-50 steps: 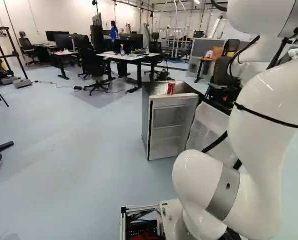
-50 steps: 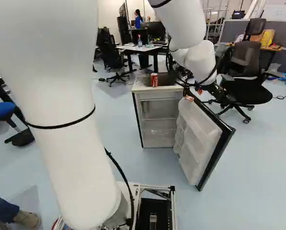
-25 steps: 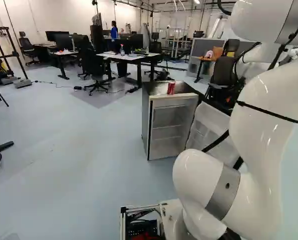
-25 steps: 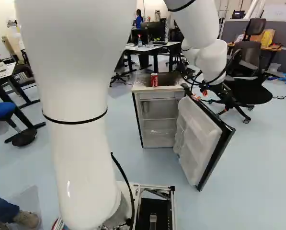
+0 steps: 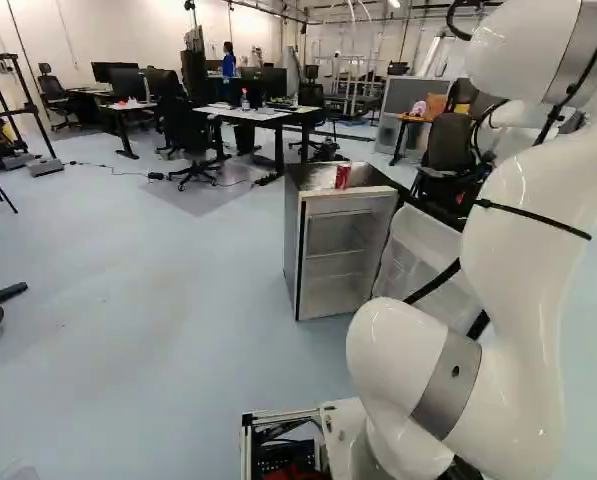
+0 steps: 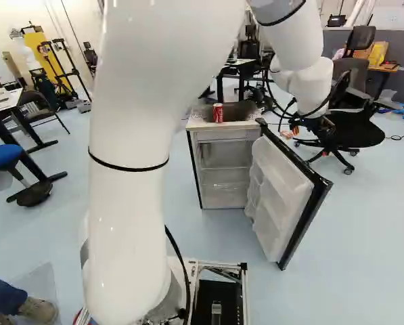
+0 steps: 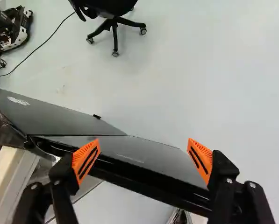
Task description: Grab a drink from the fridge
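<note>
My gripper point(image 6: 291, 130) is above the far top corner of the open fridge door point(image 6: 286, 193) in the right base view. In the wrist view the gripper point(image 7: 145, 157) stands open, with the black door edge point(image 7: 144, 179) running below and across the space between its orange pads; nothing is held. The small fridge point(image 5: 293, 235) has its door swung out to the right, and shelves show inside. A red can point(image 6: 218, 113) stands upright on the fridge's top, left of the gripper in the right base view.
An office chair point(image 6: 350, 128) stands just beyond the door. Desks point(image 5: 253, 113) with monitors are farther back. At the left of the right base view are a blue stool point(image 6: 2, 157) and a person's leg and shoe point(image 6: 36, 310) close to the base.
In the right base view my arm has swung rightward, carrying the open gripper right and slightly down from beside the fridge's top. Fridge, door, can and base have not moved.
</note>
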Controlling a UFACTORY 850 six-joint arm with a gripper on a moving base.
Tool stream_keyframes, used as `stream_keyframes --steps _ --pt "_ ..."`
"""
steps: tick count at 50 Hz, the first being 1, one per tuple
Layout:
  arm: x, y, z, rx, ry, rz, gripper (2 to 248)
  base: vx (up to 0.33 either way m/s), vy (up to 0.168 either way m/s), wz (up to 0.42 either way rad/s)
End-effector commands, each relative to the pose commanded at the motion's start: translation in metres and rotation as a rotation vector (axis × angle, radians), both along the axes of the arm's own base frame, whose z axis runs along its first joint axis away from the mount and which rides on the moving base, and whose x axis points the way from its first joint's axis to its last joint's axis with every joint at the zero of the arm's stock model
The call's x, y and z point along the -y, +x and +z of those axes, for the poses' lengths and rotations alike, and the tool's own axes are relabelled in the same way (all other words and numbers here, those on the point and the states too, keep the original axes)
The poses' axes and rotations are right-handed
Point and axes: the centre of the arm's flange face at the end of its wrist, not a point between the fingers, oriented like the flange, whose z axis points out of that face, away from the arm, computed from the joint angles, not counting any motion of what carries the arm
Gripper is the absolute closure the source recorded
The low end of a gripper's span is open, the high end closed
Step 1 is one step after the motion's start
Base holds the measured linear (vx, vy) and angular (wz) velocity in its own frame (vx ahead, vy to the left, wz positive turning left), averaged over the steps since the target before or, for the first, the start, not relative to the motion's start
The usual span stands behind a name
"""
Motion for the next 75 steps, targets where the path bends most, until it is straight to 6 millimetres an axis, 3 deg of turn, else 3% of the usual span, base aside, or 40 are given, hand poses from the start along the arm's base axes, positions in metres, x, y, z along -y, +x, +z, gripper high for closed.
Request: stream_keyframes --steps 9,39,75 --pt "0.014 0.008 -0.013 -0.008 0.011 -0.003 3 0.0 0.0 0.0" --pt "0.02 0.014 -0.055 -0.059 0.075 0.0 3 0.0 0.0 0.0" --pt "0.016 0.01 -0.056 -0.081 0.107 0.004 3 0.0 0.0 0.0"
